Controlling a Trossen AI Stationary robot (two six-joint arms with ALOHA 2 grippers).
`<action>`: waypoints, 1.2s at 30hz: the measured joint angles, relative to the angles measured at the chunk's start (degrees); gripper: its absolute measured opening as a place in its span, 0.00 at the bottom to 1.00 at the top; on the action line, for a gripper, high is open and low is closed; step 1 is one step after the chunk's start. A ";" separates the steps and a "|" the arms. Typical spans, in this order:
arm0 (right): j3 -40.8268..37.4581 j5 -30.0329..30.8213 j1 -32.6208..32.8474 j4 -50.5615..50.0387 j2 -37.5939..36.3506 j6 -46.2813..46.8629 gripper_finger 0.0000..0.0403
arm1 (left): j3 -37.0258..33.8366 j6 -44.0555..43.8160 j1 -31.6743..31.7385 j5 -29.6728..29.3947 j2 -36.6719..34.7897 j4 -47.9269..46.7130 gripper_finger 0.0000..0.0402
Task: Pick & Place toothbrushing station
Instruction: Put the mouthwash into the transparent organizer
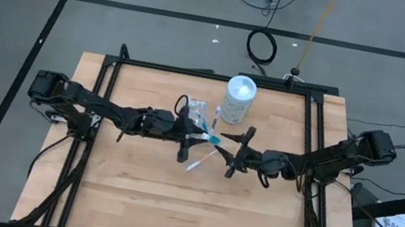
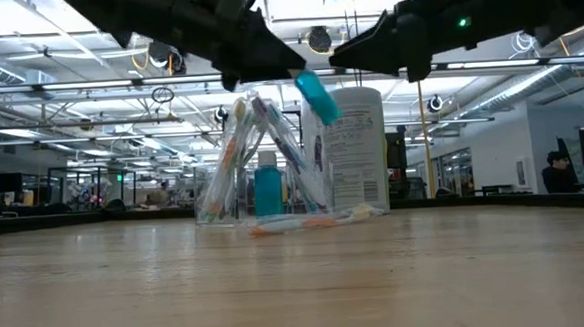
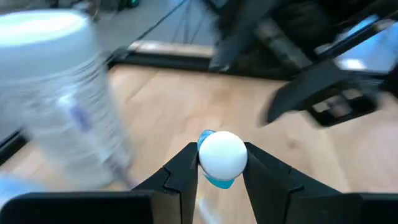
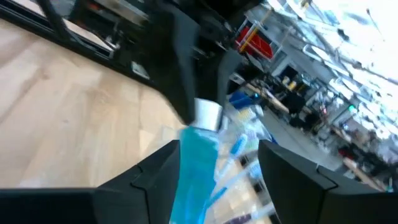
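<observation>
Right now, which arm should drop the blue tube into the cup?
Left, probably. The left gripper is shut on the tube at its white cap, held above the table beside the cup. The right gripper stands open around the tube's other end, not gripping.

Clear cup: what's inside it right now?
The clear cup holds several toothbrushes leaning together and one upright blue tube. An exact brush count is not readable; they overlap. Another toothbrush lies on the table in front of the cup.
</observation>
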 joint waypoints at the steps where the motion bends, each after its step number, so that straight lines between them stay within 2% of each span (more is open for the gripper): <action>1: 0.00 0.46 0.72 0.11 -0.21 -0.81 0.53 | 0.50 -0.94 -0.03 -1.38 -1.24 -3.30 0.29; 6: 0.00 4.62 3.27 -0.04 -1.66 -2.76 0.53 | 3.28 -5.60 -1.65 -7.89 -7.09 -16.76 0.29; 10: 0.00 5.00 3.81 -0.07 -2.12 -2.65 0.54 | 5.36 -11.91 -3.69 -11.95 -10.18 -23.93 0.29; 14: 0.00 4.92 3.81 -0.17 -2.15 -2.62 0.54 | 6.46 -20.22 -4.86 -16.09 -10.94 -30.15 0.29; 19: 0.00 4.91 3.81 -0.44 -2.15 -2.62 0.54 | 6.44 -28.70 -5.28 -17.55 -10.92 -37.32 0.29; 26: 0.00 4.91 3.74 -0.90 -2.15 -2.60 0.54 | 6.42 -33.23 -4.81 -20.60 -10.64 -39.76 0.29; 36: 0.00 4.66 3.74 -1.38 -2.13 -1.90 0.54 | 6.35 -38.98 -2.08 -20.60 -3.43 -38.98 0.29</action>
